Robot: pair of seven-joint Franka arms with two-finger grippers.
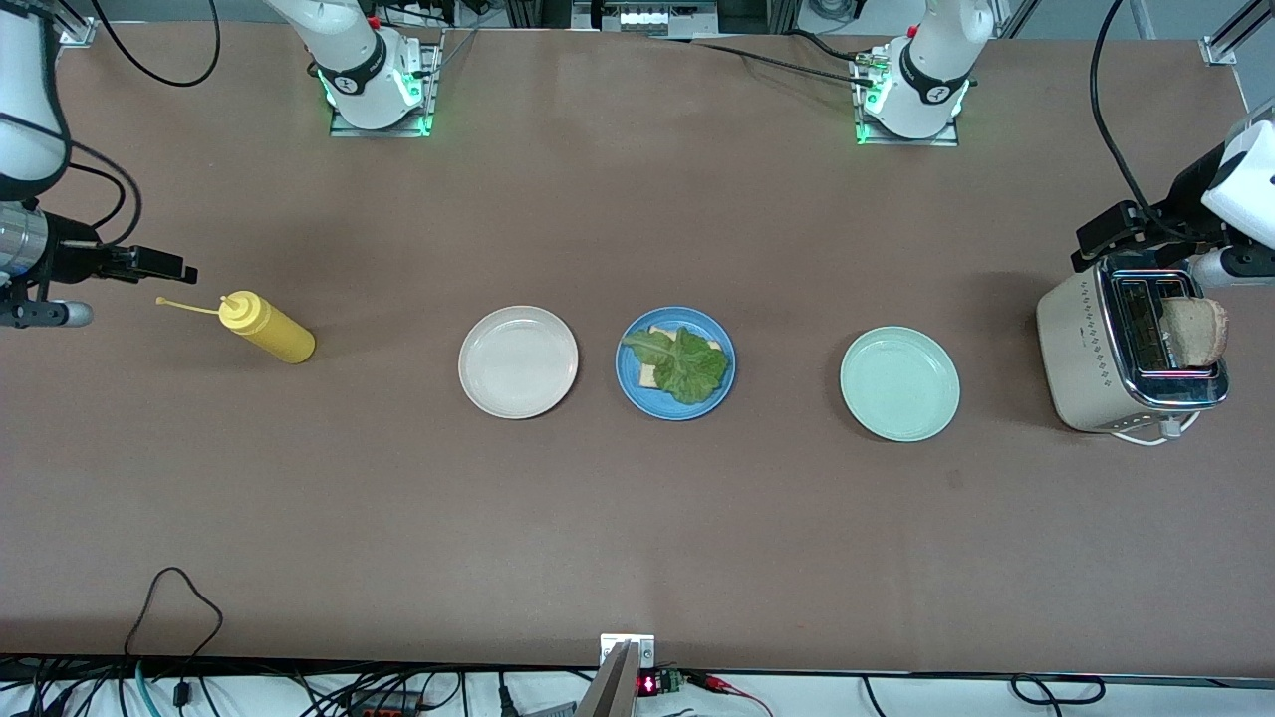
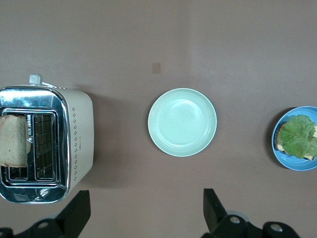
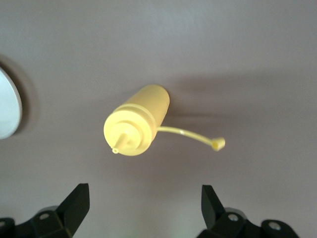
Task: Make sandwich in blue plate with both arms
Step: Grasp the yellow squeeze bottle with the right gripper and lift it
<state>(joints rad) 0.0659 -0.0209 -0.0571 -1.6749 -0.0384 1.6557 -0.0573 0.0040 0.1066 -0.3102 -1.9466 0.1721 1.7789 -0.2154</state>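
The blue plate (image 1: 630, 386) lies mid-table and holds a bread slice (image 1: 652, 376) with a crinkled green lettuce leaf (image 1: 687, 364) on top. The plate (image 2: 296, 165) and lettuce (image 2: 300, 135) also show in the left wrist view. Another bread slice (image 1: 1195, 332) stands in a slot of the toaster (image 1: 1081, 349) at the left arm's end. My left gripper (image 1: 1094, 242) is open and empty in the air by the toaster; it also shows in the left wrist view (image 2: 146, 213). My right gripper (image 1: 164, 267) is open and empty by the yellow bottle; it also shows in the right wrist view (image 3: 143, 206).
A cream-white plate (image 1: 518, 360) lies beside the blue plate toward the right arm's end. A mint-green plate (image 1: 899, 383) lies toward the left arm's end. A yellow squeeze bottle (image 1: 267, 328) stands upright with its cap tether out (image 3: 188, 135).
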